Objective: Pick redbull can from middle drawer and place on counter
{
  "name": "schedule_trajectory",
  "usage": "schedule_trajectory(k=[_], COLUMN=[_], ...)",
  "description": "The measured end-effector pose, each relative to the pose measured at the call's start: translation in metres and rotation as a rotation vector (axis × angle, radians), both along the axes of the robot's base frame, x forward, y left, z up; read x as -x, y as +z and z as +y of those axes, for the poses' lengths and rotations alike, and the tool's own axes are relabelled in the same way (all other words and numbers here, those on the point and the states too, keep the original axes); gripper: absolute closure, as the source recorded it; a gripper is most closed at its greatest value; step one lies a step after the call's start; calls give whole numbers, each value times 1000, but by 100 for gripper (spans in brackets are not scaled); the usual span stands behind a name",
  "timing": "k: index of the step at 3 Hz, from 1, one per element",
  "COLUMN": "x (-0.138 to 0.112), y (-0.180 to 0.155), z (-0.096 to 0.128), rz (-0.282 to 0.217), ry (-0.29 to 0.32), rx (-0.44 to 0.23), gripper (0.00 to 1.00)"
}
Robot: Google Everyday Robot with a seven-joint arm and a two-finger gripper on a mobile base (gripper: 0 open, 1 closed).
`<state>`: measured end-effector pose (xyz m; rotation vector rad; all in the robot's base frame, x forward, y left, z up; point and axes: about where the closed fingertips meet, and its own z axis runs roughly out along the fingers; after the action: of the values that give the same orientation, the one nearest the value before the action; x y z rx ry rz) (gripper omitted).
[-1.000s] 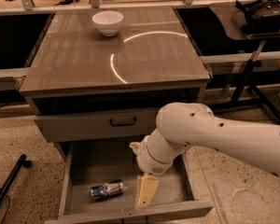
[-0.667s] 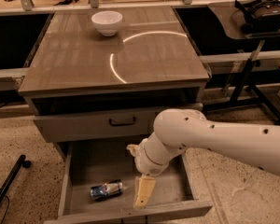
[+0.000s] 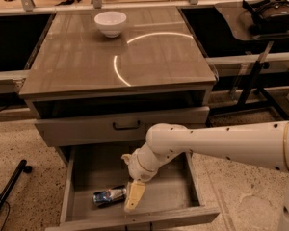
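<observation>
The redbull can [image 3: 109, 196] lies on its side on the floor of the open middle drawer [image 3: 173, 196], towards its front left. My gripper [image 3: 134, 196] hangs from the white arm down into the drawer, its cream fingers [image 3: 135, 194] right beside the can's right end. The counter [image 3: 77, 61] is the glossy grey-brown top above, with a bright curved light reflection.
A white bowl [image 3: 110, 23] stands at the back of the counter. A shut drawer with a black bar handle [image 3: 125, 126] sits above the open one. A side table with a black headset [image 3: 272, 11] stands to the right. A black pole [image 3: 7, 190] lies on the floor at left.
My gripper has shifted left and slightly down inside the drawer, closer to the can. The can has not moved.
</observation>
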<state>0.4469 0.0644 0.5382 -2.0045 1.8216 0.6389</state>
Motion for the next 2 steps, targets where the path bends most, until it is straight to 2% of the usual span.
schedule_trajectory(k=[1, 2], x=[0, -7], y=[0, -23], z=[0, 5], rz=[0, 10], ry=[0, -4], rx=[0, -24], gripper=[0, 0])
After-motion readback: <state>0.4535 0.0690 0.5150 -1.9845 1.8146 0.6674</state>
